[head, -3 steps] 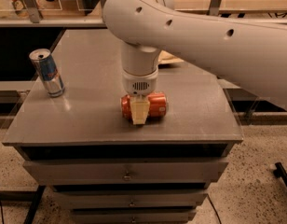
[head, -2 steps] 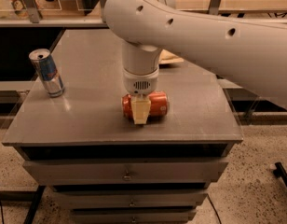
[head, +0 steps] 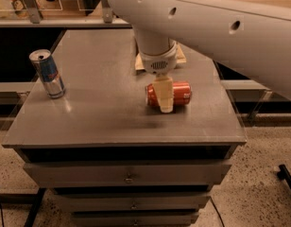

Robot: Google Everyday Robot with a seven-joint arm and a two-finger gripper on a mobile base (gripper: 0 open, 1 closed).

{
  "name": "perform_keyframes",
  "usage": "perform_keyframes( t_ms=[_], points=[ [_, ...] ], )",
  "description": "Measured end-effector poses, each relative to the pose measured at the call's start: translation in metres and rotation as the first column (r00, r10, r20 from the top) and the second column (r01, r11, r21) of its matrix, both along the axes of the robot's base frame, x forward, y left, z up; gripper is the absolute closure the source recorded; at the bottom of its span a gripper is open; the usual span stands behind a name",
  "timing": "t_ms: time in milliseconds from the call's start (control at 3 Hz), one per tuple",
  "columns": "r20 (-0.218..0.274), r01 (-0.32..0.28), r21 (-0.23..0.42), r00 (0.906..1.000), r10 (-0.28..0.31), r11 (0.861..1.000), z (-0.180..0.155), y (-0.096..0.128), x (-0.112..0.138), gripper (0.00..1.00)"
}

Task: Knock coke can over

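Note:
The coke can, red with white lettering, lies on its side right of the middle of the grey cabinet top, its length running left to right. My gripper hangs from the big white arm straight down onto the can. One cream finger crosses the can's front; the other is hidden behind the can. The gripper is open around the can's middle.
A slimmer blue-and-silver can stands upright near the top's left edge. A flat tan sheet lies behind the arm. Drawers sit below the front edge. A railing runs behind the cabinet.
The gripper and the lying coke can have shifted together to the right and away from the front edge. The blue-and-silver can has not moved.

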State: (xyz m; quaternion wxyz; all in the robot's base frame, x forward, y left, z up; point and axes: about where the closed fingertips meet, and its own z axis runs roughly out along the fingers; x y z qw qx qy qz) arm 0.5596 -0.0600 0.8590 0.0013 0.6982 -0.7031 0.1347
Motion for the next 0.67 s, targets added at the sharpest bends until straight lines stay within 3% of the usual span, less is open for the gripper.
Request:
perform_keyframes(
  t_ms=[333,667],
  points=[
    [0.063,0.01,-0.068,0.998,-0.006,0.998,0.0083,-0.0189,0.0149,0.0],
    [0.063,0.01,-0.068,0.998,-0.006,0.998,0.0083,-0.0189,0.0149,0.0]
  ],
)
